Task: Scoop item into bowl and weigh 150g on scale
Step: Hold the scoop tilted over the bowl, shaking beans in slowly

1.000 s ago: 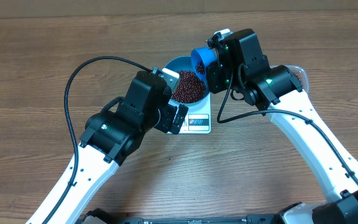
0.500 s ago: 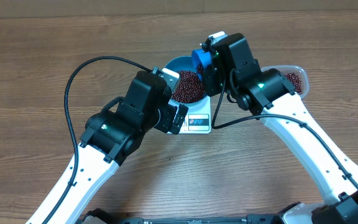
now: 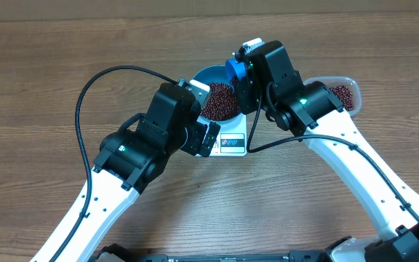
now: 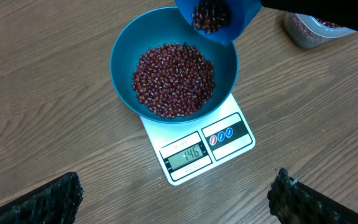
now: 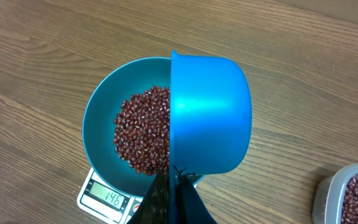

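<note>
The blue bowl stands on the white scale and holds a heap of red-brown beans. The scale's display reads 146. My right gripper is shut on the handle of a small blue scoop. The scoop is tipped on its side over the bowl's far right rim, and beans show in its mouth. My left gripper hovers wide open over the table in front of the scale, with nothing between its fingers. From overhead, the scoop sits at the bowl's right edge.
A clear plastic tub with more beans stands to the right of the scale, partly under my right arm. It also shows in the right wrist view as the tub at the lower right. Bare wooden table lies all around.
My right arm has moved only slightly, keeping the scoop over the bowl's rim and tipping it further onto its side. The tub is now less covered. The left arm has not moved.
</note>
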